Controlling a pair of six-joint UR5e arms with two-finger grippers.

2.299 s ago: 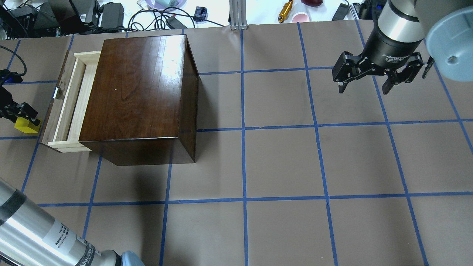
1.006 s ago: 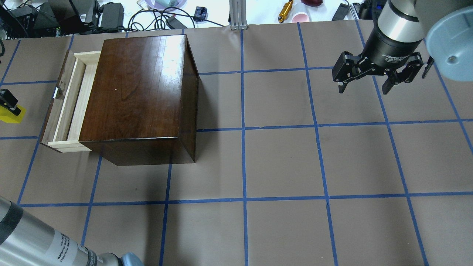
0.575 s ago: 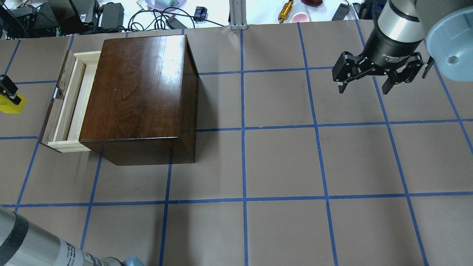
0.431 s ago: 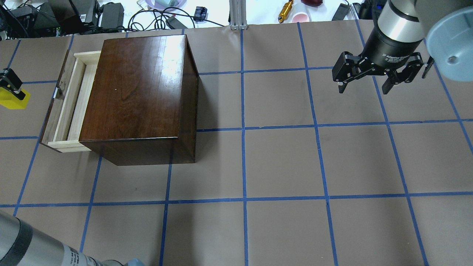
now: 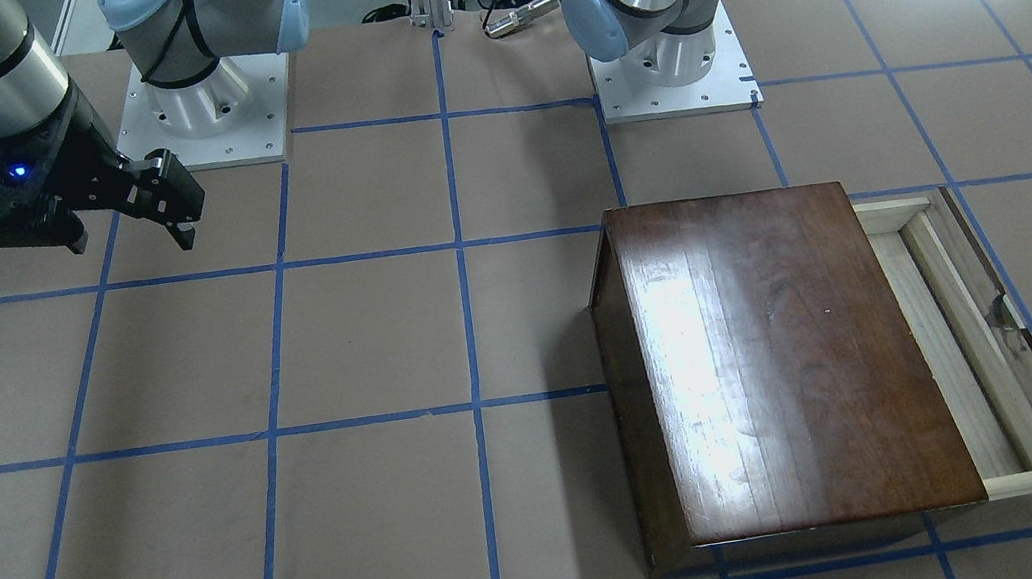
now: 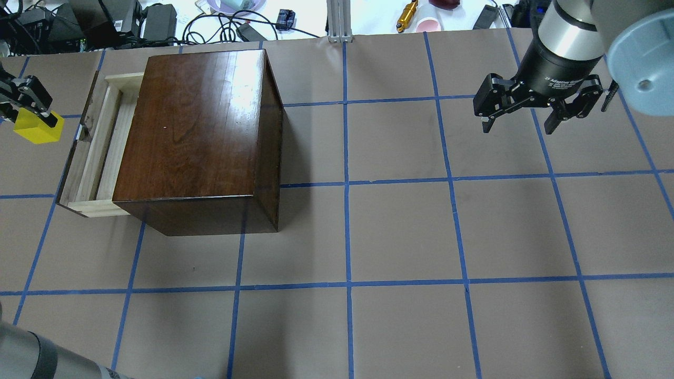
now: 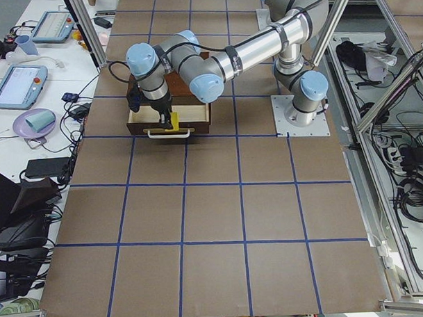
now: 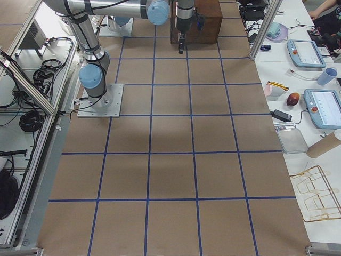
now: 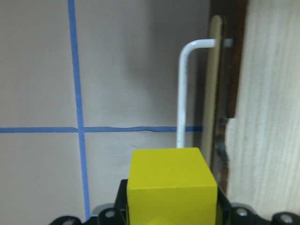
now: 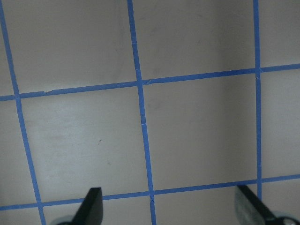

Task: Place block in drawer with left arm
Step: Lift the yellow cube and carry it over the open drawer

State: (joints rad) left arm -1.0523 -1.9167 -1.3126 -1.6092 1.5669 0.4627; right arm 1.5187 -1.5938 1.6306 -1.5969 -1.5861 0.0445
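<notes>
"2F Adaptive" lettering on right gripper [image 6: 517, 125]

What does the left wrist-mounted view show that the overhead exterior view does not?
Only the wrist view: the white handle as a full bent bar. Only the overhead: the glossy top of the dark box and the open right gripper. Both: the yellow block held in the left gripper, just outside the open drawer.

Brown tbl [image 6: 400, 231] w/ blue grid [image 6: 400, 181]; wood box [image 6: 195, 131] on it.

Silver arms [image 7: 256, 49], light-blue joint caps [image 7: 140, 58]
</notes>
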